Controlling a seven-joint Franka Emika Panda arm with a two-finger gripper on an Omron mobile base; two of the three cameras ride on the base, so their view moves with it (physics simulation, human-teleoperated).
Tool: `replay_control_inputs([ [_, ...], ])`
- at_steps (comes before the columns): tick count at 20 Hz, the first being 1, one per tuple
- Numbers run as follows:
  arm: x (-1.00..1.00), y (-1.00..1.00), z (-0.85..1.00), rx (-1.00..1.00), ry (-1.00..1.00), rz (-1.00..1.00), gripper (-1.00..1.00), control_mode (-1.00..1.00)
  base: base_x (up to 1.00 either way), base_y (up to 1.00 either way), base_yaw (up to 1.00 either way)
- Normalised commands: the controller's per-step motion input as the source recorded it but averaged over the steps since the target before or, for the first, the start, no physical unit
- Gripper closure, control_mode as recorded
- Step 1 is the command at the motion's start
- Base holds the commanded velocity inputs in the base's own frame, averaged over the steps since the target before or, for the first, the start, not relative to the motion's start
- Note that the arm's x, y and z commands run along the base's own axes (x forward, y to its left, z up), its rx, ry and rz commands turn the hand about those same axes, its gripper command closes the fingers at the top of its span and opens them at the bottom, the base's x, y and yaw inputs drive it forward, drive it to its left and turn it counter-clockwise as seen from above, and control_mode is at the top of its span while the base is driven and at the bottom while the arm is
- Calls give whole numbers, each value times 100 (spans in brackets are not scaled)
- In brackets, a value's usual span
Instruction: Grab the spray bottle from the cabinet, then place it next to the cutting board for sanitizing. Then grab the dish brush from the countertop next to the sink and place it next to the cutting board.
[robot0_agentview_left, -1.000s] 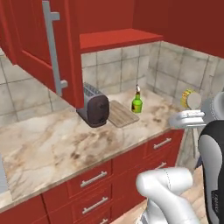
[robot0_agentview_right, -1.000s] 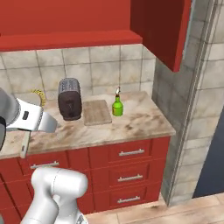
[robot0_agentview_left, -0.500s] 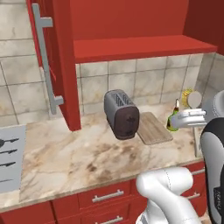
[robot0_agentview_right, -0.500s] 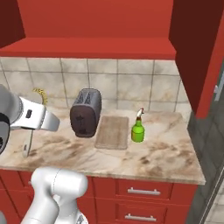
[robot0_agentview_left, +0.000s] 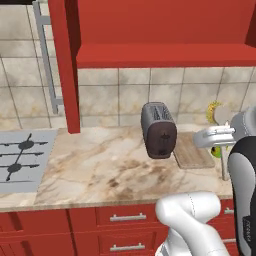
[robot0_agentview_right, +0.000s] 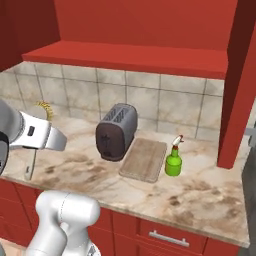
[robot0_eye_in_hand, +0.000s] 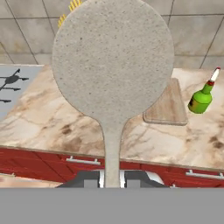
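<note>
My gripper (robot0_eye_in_hand: 111, 176) is shut on the handle of the dish brush (robot0_eye_in_hand: 113, 61), whose round grey head with yellow bristles stands upright above the hand. That dish brush (robot0_agentview_right: 31, 162) hangs over the countertop (robot0_agentview_right: 200, 192), left of the toaster. The cutting board (robot0_agentview_right: 145, 159) lies right of the toaster, with the green spray bottle (robot0_agentview_right: 173, 161) upright at its right edge. In the hand view the spray bottle (robot0_eye_in_hand: 201, 99) and cutting board (robot0_eye_in_hand: 168, 107) sit ahead to the right. The red cabinet (robot0_agentview_left: 165, 54) is open above. The sink is out of view.
A dark toaster (robot0_agentview_left: 159, 130) stands mid-counter beside the board (robot0_agentview_left: 192, 150). A grey stovetop (robot0_agentview_left: 20, 160) lies at the left. The open cabinet door (robot0_agentview_left: 65, 65) hangs down left of the shelf, another door (robot0_agentview_right: 242, 90) at the right. Red drawers (robot0_eye_in_hand: 83, 168) run under the counter.
The whole picture has shifted as the base drove along the counter; the toaster, board and bottle now sit nearer. The brush stays in the shut gripper.
</note>
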Motion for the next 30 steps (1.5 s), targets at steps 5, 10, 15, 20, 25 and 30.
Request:
replay_control_inputs([
  [5,0,0,0,0,0,0,100,100,9,-5,-22],
  [10,0,0,0,0,0,0,100,100,3,-6,-59],
  [15,28,-4,-19,3,8,-12,100,-100,6,-1,-27],
  [20,100,9,-99,13,34,-45,100,-100,0,0,0],
  [25,98,0,-100,9,32,-53,100,-100,0,0,0],
  [30,97,-15,-100,31,15,-58,100,-100,0,0,0],
])
